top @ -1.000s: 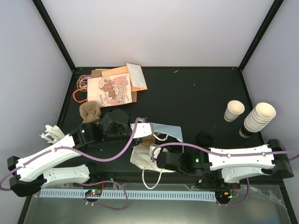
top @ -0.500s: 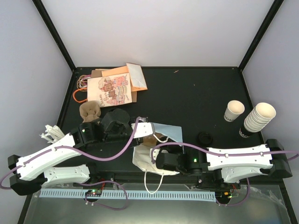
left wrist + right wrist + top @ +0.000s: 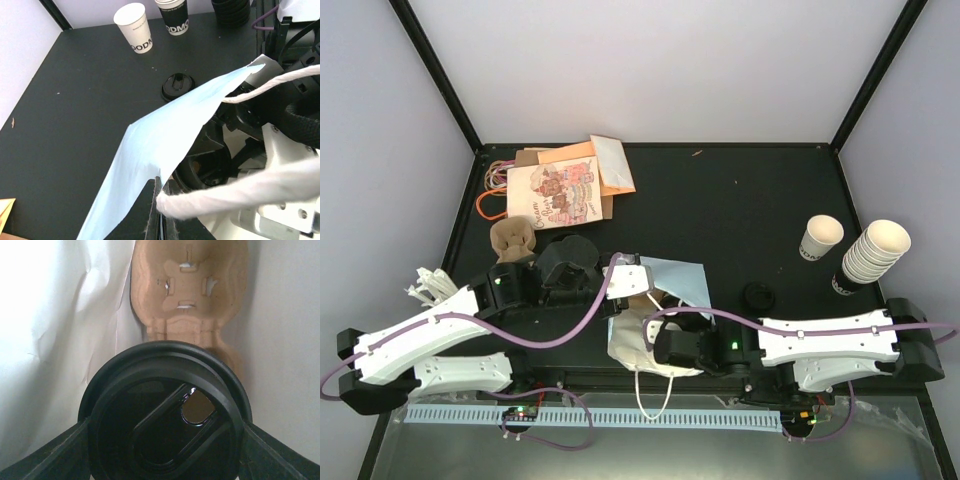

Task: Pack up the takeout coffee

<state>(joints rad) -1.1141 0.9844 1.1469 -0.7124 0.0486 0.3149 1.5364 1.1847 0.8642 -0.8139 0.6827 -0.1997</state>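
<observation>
The takeout coffee (image 3: 165,410) fills the lower half of the right wrist view, seen as a black lid with a sip hole. My right gripper (image 3: 165,434) is shut on it, one finger on each side. They are inside a white paper bag (image 3: 50,315), just in front of the brown pulp carrier (image 3: 192,290). From above, the right gripper (image 3: 662,348) reaches into the bag (image 3: 630,345) and hides the cup. My left gripper (image 3: 162,199) is shut on the bag's pale blue edge (image 3: 165,135) beside its white rope handle (image 3: 240,187), holding it up.
A loose black lid (image 3: 758,296) lies on the table right of the bag. A single cream cup (image 3: 820,238) and a stack of cups (image 3: 875,250) stand at the right. Printed paper bags (image 3: 560,190) and another pulp carrier (image 3: 513,238) lie at the back left.
The right gripper with the coffee has slid a little left, deeper into the bag. The bag's blue edge has risen and spread wider, and the bag has shifted slightly.
</observation>
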